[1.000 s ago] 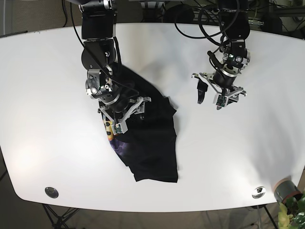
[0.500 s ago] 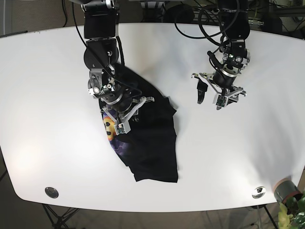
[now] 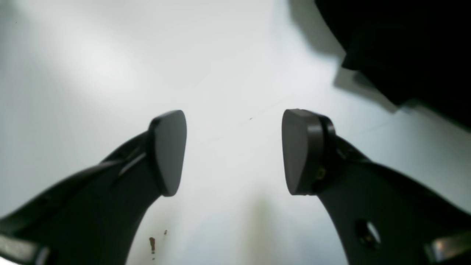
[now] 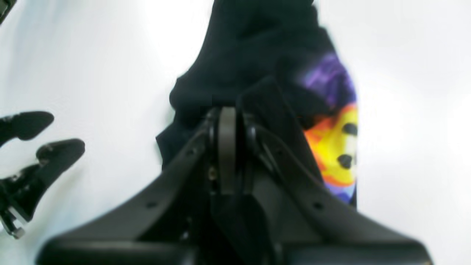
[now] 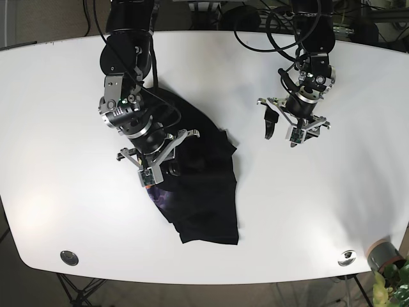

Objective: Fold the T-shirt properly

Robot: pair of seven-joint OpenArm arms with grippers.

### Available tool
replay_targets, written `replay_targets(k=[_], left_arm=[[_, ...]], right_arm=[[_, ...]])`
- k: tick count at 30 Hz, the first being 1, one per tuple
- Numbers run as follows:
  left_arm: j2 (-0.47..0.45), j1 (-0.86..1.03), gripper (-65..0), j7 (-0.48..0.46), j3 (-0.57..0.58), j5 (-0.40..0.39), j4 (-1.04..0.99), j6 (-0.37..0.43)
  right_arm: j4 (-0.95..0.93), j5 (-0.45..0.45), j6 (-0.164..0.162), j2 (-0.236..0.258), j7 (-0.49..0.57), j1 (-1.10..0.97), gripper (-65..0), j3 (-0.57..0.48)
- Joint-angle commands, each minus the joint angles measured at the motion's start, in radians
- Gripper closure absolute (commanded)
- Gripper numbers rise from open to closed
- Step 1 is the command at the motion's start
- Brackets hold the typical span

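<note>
The black T-shirt (image 5: 208, 192) lies crumpled on the white table (image 5: 57, 128), left of centre. Its orange, yellow and purple print (image 4: 336, 147) shows in the right wrist view. My right gripper (image 5: 163, 167) is raised over the shirt's left part. Its fingers (image 4: 228, 114) are pressed together with black cloth bunched at their tips. My left gripper (image 5: 282, 133) hovers over bare table to the right of the shirt. It is open with nothing between its pads (image 3: 233, 151). A dark corner of the T-shirt (image 3: 404, 48) shows at the top right of the left wrist view.
Two round metal fittings (image 5: 69, 258) (image 5: 347, 257) sit in the table near its front edge. A grey pot (image 5: 382, 254) with a plant stands off the front right corner. The left gripper's fingers (image 4: 33, 147) show at the left of the right wrist view.
My right arm has risen and turned over the shirt's left edge. Its gripper now covers the print that showed beside it in the base view. The left arm has not moved.
</note>
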Motion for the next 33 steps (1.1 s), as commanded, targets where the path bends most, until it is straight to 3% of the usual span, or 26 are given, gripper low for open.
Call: replay_targets(k=[1, 15, 33], left_arm=[[-0.004, -0.013, -37.4, -0.023, -0.001, -0.011, 0.016, 0.004], [-0.004, -0.013, -37.4, -0.023, -0.001, -0.011, 0.018, 0.004], [-0.002, -0.015, -37.4, -0.023, 0.005, -0.011, 0.025, 0.004]], right_arm=[[0.022, 0.008, 0.002, 0.001, 0.023, 0.017, -2.1, -0.001], [0.047, 0.003, 0.002, 0.005, 0.025, 0.071, -2.1, 0.001], [-0.050, 0.005, 0.003, 0.115, -0.011, 0.478, -2.2, 0.002]])
